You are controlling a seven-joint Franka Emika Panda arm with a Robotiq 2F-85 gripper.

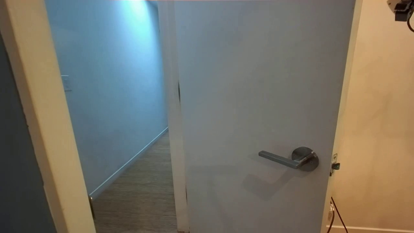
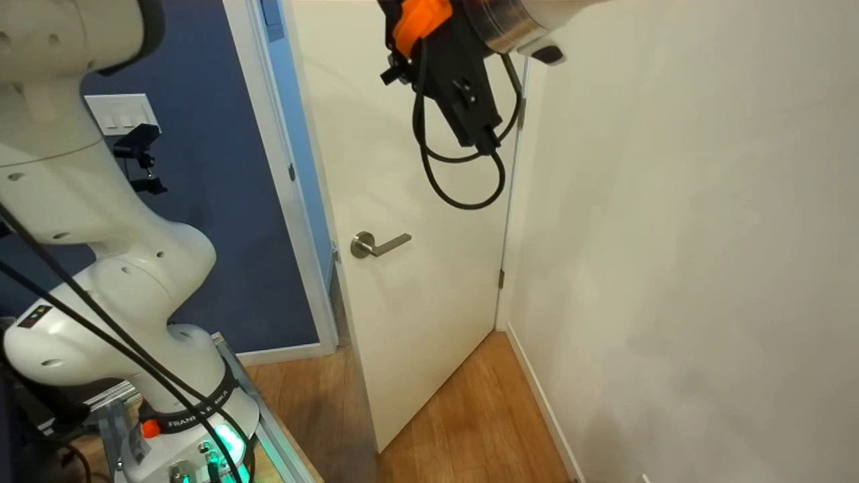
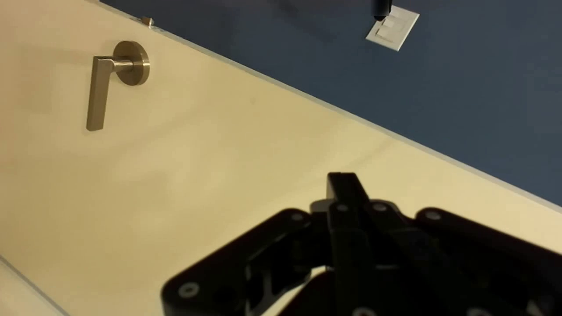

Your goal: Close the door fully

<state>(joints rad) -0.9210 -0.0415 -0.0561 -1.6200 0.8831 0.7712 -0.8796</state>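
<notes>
The white door stands partly open in both exterior views, with a gap between its free edge and the door frame. Its silver lever handle shows on the far face, and the near-face handle shows in an exterior view. In the wrist view the door face fills much of the picture, with the handle at upper left. My gripper is shut and empty, its tips in front of the upper door face; I cannot tell whether they touch it.
An off-white wall stands beside the hinge side. A blue wall with a switch plate lies beyond the frame. The arm base stands at lower left. A black cable loops below the wrist. A hallway shows through the doorway.
</notes>
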